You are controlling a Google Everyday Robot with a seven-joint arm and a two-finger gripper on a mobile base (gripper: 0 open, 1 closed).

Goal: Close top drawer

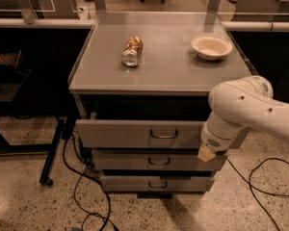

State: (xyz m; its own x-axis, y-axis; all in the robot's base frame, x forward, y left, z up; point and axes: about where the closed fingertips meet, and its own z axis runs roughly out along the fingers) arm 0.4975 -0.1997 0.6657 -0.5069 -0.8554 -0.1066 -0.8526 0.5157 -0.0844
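The top drawer of the grey metal cabinet stands pulled out, with a dark gap above its front panel. Its small dark wire handle is at the centre of the panel. My white arm comes in from the right. Its gripper hangs down in front of the drawer's right end, its cream tip at the panel's lower edge, over the gap to the middle drawer. The arm hides the right end of the top drawer's front.
A crushed can lies on the cabinet top, and a white bowl stands at its back right. The bottom drawer sits lowest. Black cables trail on the speckled floor. A dark table leg stands to the left.
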